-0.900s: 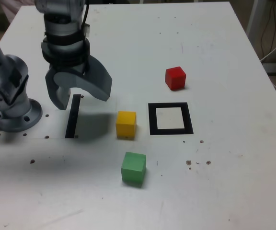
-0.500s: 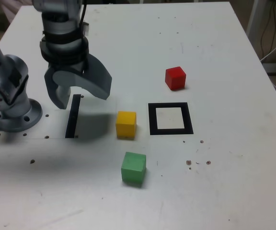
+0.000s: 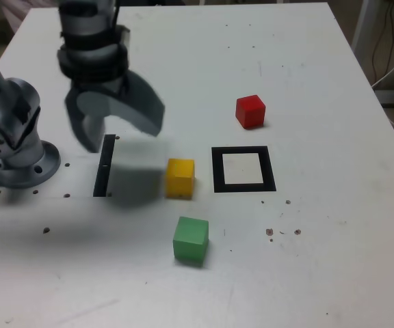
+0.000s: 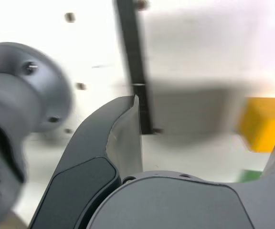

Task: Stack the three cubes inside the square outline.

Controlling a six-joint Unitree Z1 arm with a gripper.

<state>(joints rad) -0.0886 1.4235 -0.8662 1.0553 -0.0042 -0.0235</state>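
**No cube picked yet: go for the yellow one**

You are at the first step. The gripper (image 3: 115, 130) hangs above the table at the exterior view's left, over a black strip (image 3: 103, 166), jaws wide apart, holding and touching nothing. The yellow cube (image 3: 180, 177) sits just left of the outline (image 3: 243, 169); the green cube (image 3: 190, 240) lies nearer, the red cube (image 3: 250, 111) farther. Your next move, I judge: swing right over the yellow cube, straddle it, then close.
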